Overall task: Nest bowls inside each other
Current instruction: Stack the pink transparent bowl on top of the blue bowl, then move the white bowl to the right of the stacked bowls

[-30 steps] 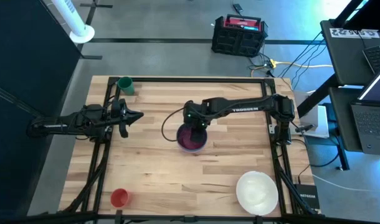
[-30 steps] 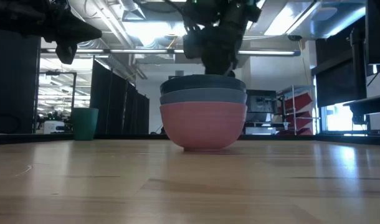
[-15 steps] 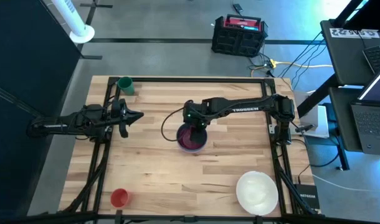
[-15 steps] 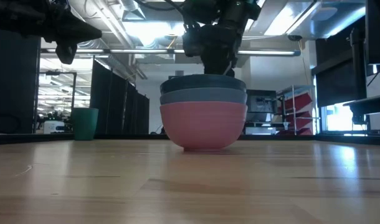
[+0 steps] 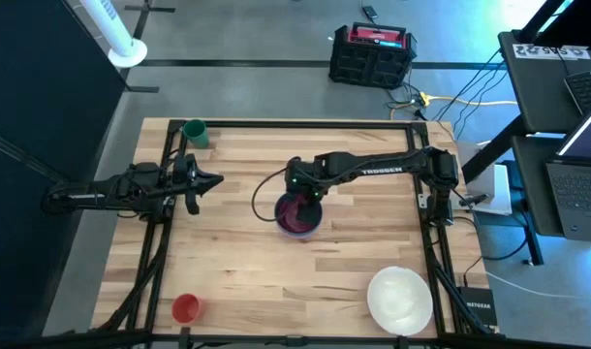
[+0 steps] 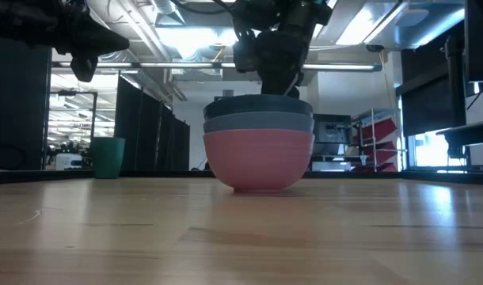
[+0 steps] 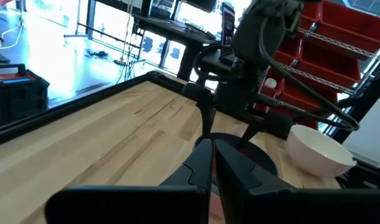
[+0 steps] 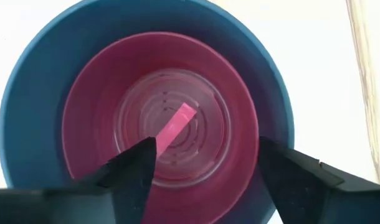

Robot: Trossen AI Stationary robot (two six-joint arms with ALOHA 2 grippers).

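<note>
1 left to go, judging by the layout. Starting nearest: spotting the white bowl (image 5: 400, 301) alone at the near right corner, well apart from the rest. Looking mid-table at the stack (image 6: 258, 150), pink lowest, light blue and dark teal rims above, magenta bowl (image 8: 159, 118) inside. Hovering right over it with the right gripper (image 8: 205, 158), fingers spread wide, holding nothing. Parking the left gripper (image 5: 213, 179) off to the left, fingers pressed together. Guessing light, stiff, slick plastic, so pinching the rim.
</note>
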